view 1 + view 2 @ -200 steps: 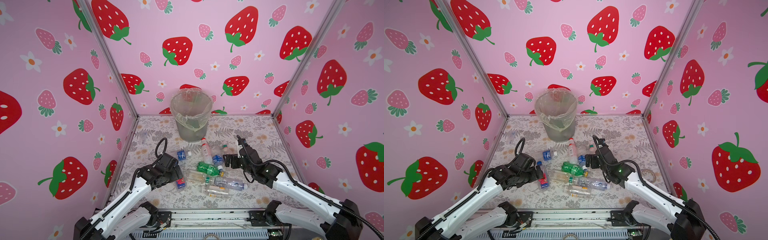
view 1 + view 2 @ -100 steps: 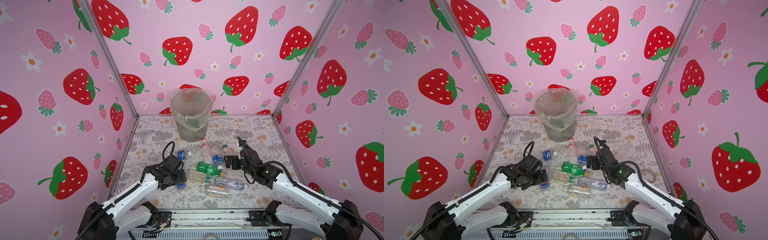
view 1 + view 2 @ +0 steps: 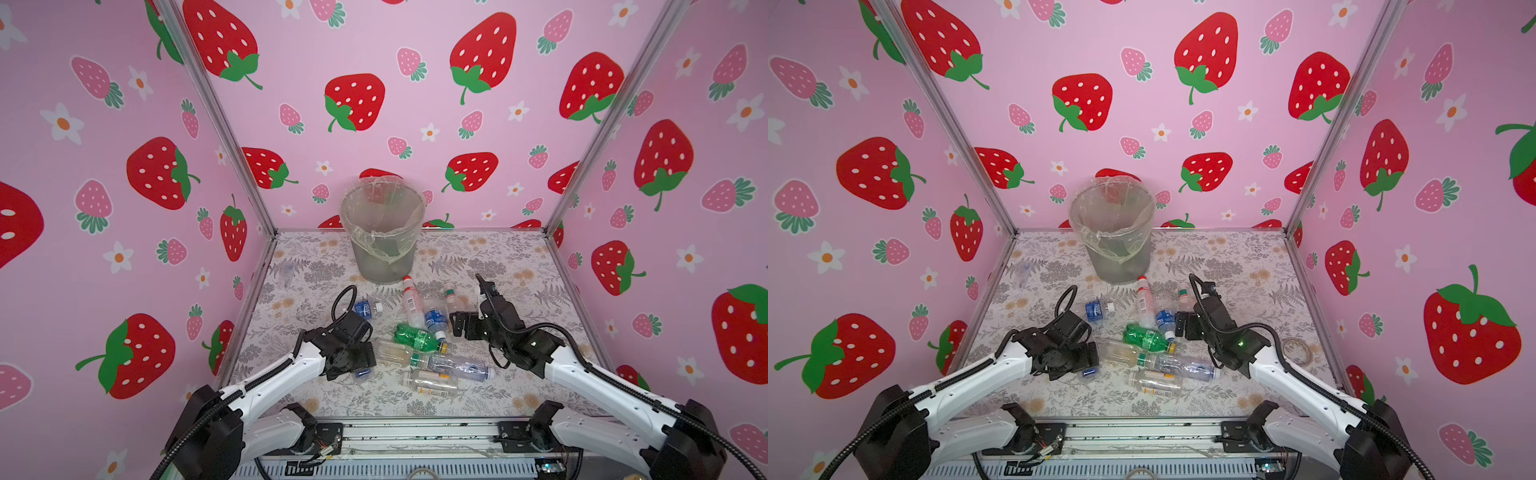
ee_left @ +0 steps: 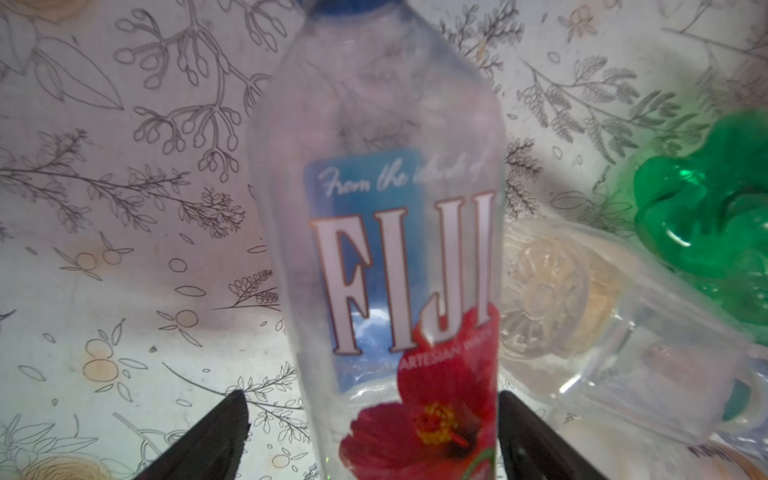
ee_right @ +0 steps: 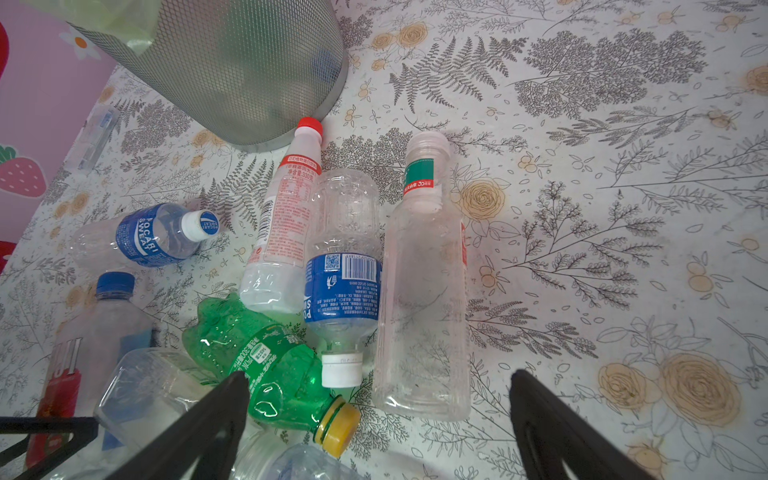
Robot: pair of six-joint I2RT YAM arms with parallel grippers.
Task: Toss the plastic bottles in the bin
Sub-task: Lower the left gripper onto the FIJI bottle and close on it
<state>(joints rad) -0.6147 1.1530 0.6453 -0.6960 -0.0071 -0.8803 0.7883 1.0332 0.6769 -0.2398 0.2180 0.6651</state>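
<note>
Left claw (image 4: 368,401) stands released, its fingers (image 4: 208,436) straddling the clear blue-capped Fiji water bottle (image 4: 386,249), which lies on the flowered tabletop (image 4: 124,249) at 8 o'clock of the scattered clear and green plastic bottles (image 3: 419,338). Right claw (image 5: 378,376) gapes wide over that heap. At its 12 o'clock stands the round grey mesh bin (image 3: 384,249).

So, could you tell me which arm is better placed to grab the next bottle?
Left, probably: the left fingers sit open on either side of the Fiji bottle, close to it. The right fingers hover open higher above the pile, around no bottle.
</note>
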